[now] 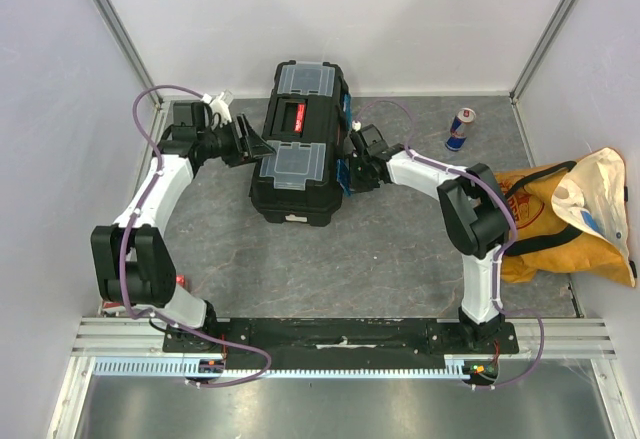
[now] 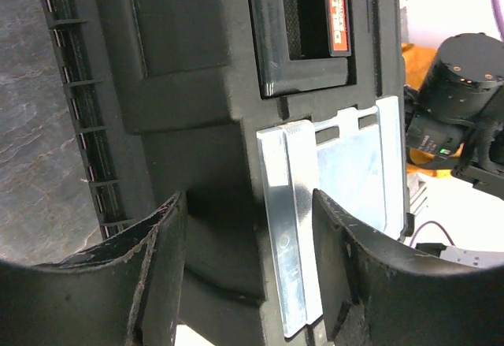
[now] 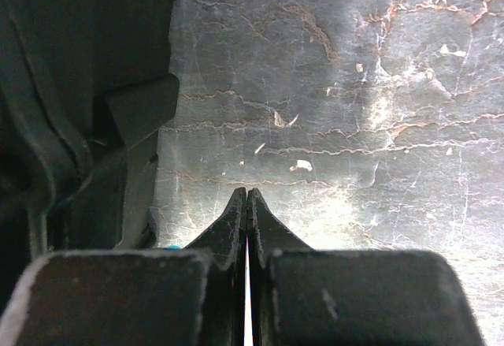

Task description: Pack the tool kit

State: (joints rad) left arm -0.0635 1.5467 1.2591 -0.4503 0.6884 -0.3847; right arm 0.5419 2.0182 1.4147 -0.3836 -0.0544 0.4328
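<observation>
- Tabletop (image 1: 400,249) of grey, veined stone-look material is spread under both arms. Pale cracks and flecks are picked out in the right wrist view.
- Plain white walls (image 1: 400,19) are set close around the back and both sides.
- A large black plastic toolbox (image 1: 300,174) with a red handle label (image 1: 293,117) is placed between the two pincers, lid on top, towards the back of the tabletop.
- The left pincer (image 1: 262,149) is held at the toolbox's left flank. Its jaws are set apart at a middling width and the toolbox's edge is clamped between them. Just beyond its tips the black moulding and the edge of the nearer clear lid (image 2: 346,165) are seen.
- The right pincer (image 3: 247,196) is closed tight on nothing, tips over bare tabletop. The toolbox's black wall is found just to its left.
- A blue-and-silver drink can (image 1: 460,129) is stood upright to the right of the right pincer, near the back wall.
- A yellow-orange fabric bag (image 1: 570,214) with black straps is slumped further right, against the side wall.
- Open tabletop is found on the near side of both pincers, up to the aluminium rail (image 1: 340,334) that carries the bases. None is seen between toolbox and back wall.
</observation>
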